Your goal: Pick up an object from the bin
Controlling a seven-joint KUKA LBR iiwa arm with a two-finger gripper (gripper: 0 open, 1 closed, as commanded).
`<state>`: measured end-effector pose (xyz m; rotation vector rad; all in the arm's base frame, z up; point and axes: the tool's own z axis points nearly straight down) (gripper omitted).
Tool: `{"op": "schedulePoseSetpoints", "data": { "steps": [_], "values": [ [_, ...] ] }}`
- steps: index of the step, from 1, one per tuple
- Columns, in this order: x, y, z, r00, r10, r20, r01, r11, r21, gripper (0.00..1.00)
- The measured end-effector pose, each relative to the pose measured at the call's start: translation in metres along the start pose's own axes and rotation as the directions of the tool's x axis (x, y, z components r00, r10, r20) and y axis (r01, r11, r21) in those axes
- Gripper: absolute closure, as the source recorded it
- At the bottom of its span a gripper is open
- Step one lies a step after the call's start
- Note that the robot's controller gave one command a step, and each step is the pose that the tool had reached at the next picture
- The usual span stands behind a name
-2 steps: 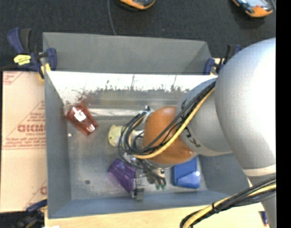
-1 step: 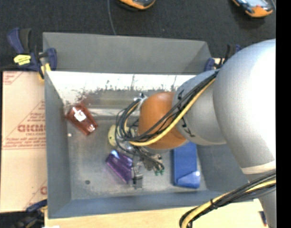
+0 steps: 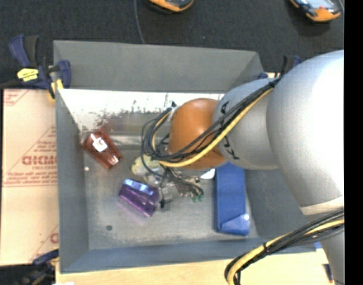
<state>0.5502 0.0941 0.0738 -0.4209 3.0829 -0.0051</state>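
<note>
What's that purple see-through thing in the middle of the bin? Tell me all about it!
The see-through purple plastic block is small and boxy, and shiny, with pale glints on top. It lies on the floor of the grey metal bin, near the middle, turned slantwise. The gripper is right by its right end, but I cannot tell if they touch.

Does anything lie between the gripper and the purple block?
Nothing visible does. The gripper is down close beside the purple block; the red block and blue bar lie off to the sides.
</note>
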Motion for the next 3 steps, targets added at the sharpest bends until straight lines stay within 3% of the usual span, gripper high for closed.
{"op": "schedulePoseSetpoints", "data": {
  "steps": [1,2,3],
  "values": [
    [0.000,0.000,-0.001,1.000,-0.002,0.000,0.002,1.000,0.000,1.00],
    [-0.006,0.000,-0.031,0.995,-0.098,-0.001,0.098,0.995,0.000,1.00],
    [-0.009,0.001,-0.099,0.989,-0.150,-0.005,0.150,0.989,-0.001,1.00]
  ]
}}
